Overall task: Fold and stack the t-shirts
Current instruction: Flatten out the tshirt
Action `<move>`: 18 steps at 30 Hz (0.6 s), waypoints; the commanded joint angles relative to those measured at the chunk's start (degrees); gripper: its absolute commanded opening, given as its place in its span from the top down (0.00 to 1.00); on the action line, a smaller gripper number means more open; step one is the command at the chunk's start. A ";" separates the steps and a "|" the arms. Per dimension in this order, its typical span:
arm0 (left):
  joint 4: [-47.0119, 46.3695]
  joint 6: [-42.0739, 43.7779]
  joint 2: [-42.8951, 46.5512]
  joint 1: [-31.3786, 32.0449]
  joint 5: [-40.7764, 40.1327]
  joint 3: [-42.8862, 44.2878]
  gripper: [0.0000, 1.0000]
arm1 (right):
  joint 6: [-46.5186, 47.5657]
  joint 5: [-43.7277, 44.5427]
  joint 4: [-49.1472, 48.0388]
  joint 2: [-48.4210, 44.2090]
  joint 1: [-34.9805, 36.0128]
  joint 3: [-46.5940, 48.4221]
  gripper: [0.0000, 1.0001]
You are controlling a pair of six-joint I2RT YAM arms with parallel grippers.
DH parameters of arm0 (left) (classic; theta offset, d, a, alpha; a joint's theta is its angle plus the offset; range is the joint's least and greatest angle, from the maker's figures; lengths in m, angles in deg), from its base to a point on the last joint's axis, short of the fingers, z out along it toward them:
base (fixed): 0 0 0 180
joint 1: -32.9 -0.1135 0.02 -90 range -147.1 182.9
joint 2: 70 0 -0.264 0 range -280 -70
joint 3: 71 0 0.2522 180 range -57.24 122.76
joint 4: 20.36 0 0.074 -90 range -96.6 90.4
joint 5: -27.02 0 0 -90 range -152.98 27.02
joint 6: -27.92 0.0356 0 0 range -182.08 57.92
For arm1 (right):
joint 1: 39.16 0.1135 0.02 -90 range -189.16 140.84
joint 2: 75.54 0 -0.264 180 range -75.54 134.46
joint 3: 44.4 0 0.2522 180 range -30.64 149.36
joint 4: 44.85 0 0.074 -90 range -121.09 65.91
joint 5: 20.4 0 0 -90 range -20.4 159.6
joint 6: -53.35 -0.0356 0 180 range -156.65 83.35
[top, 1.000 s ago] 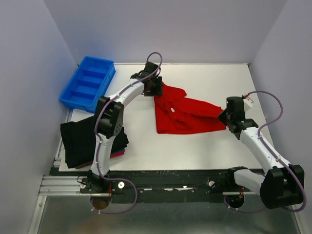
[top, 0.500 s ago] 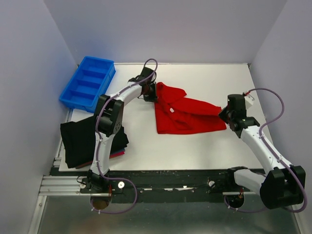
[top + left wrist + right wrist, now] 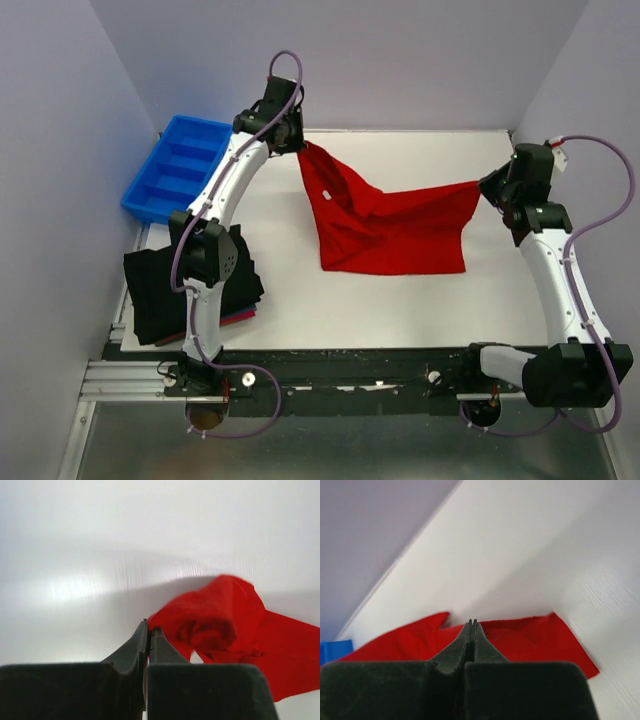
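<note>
1. Left gripper (image 3: 296, 143), upper centre-left of the overhead view: jaws pressed together on one corner of the red t-shirt (image 3: 400, 235). In my left wrist view the cloth bunches right at the tips.
2. Right gripper (image 3: 488, 186), right side of the frame: jaws likewise pinched shut on the opposite corner. In the right wrist view the red cloth runs into the closed tips, but the bite itself is hidden.
3. The shirt is lifted at both corners and strung between the two grippers. Its lower hem lies on the table (image 3: 300, 300) in the middle of the frame.
4. The key relation is the held edge. It runs from upper left down to the right, with the left corner higher in frame than the right. It sags a little in the middle, so I judge it not fully taut.
5. The body of the shirt hangs from that edge toward the bottom of the frame, on the arms' side.
6. The folded stack (image 3: 160, 290) of black and dark-red shirts sits lower left, beside the left arm and well apart from the right one. The blue bin (image 3: 178, 172) is upper left.
7. My judgement is that the next move needs both grippers travelling together square to the held edge, and that the later carry to the stack suits the left arm.
</note>
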 commanded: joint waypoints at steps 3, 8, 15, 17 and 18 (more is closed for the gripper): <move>14.45 4.32 4.44 -2.36 -11.24 9.72 1.00 | 1.57 -9.64 4.22 1.12 -3.28 12.51 0.99; 16.47 4.49 10.93 -2.80 -12.74 11.57 1.00 | 3.50 -15.10 6.76 0.24 -4.34 21.30 0.99; 15.07 4.23 24.82 -2.89 -17.73 7.97 1.00 | 7.98 -15.20 10.28 -7.31 -4.78 30.62 0.99; 13.32 3.36 29.12 -3.41 -18.80 4.82 1.00 | 8.86 -13.27 11.51 -8.98 -4.78 32.82 0.99; 12.01 3.00 30.62 -3.76 -17.93 2.71 1.00 | 9.21 -12.57 12.56 -9.60 -4.78 33.44 0.99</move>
